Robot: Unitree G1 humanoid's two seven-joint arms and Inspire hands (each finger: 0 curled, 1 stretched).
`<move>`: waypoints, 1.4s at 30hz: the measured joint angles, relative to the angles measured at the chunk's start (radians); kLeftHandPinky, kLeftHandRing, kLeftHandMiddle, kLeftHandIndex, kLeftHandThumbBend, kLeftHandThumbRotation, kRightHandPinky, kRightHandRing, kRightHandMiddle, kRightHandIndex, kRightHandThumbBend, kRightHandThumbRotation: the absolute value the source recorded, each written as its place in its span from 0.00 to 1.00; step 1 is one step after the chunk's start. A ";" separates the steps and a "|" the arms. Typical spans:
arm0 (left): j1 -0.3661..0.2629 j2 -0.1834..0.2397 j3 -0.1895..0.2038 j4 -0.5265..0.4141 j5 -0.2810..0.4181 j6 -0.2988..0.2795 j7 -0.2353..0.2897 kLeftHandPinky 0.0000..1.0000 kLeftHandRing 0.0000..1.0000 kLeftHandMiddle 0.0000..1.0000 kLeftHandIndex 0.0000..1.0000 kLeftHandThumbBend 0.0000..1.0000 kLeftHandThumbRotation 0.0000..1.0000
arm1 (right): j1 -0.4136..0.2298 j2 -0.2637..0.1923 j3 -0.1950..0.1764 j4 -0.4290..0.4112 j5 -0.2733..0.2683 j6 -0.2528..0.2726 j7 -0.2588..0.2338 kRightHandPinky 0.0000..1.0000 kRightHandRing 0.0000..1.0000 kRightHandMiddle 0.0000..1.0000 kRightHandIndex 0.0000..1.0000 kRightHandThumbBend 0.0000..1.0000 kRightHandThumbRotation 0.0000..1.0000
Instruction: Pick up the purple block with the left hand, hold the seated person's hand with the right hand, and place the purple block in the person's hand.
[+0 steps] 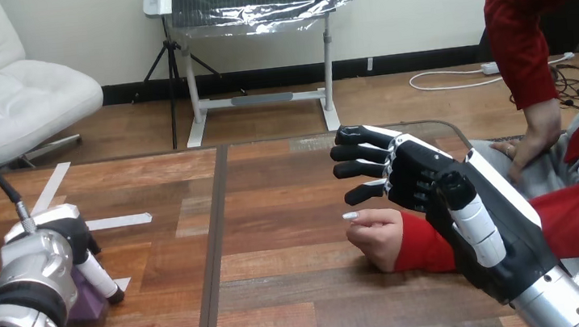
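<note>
Fingers [360, 153] of right hand [422, 178]: straight, slightly spread, above person's hand [377, 239], a fist resting on table [301, 300]. Left hand [70, 235]: over block [88, 302] at table's left; grip cannot be told. Table: wood planks, dark seam [214, 252], white tape [118, 222].

Silver forearms [32, 276] — black right hand [422, 182] and left hand [74, 235], white shells on both

1. I found open wooden table [300, 292] between the purple block [90, 304] and the person's hand [377, 237].
2. My right hand [422, 178] hung just above that hand, blocking the approach from overhead.
</note>
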 measured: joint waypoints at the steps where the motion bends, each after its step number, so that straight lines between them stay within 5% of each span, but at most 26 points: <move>1: 0.000 0.000 0.000 0.000 0.000 0.000 0.003 0.44 0.79 0.81 0.77 0.75 0.12 | 0.000 0.000 0.000 0.000 0.000 0.000 0.000 0.68 0.80 0.82 0.83 0.92 1.00; 4: 0.002 0.000 0.002 0.000 -0.001 0.000 0.009 0.41 0.72 0.76 0.76 0.75 0.08 | 0.000 0.000 0.000 0.000 0.000 0.000 0.000 0.68 0.80 0.82 0.83 0.92 1.00; 8: 0.009 -0.002 0.019 0.000 -0.020 -0.003 0.038 0.30 0.49 0.59 0.70 0.77 0.03 | 0.000 0.000 0.000 0.000 0.000 0.000 0.000 0.68 0.80 0.82 0.83 0.92 1.00; 17: 0.035 -0.004 0.069 -0.001 -0.079 -0.002 0.114 0.18 0.27 0.38 0.63 0.72 0.00 | 0.000 0.000 -0.001 0.000 0.000 0.000 0.000 0.68 0.80 0.82 0.83 0.92 1.00; 42: 0.056 -0.008 0.096 -0.001 -0.105 0.003 0.168 0.29 0.37 0.47 0.53 0.70 0.00 | 0.000 0.000 -0.004 0.000 0.000 0.000 0.000 0.69 0.80 0.82 0.83 0.92 1.00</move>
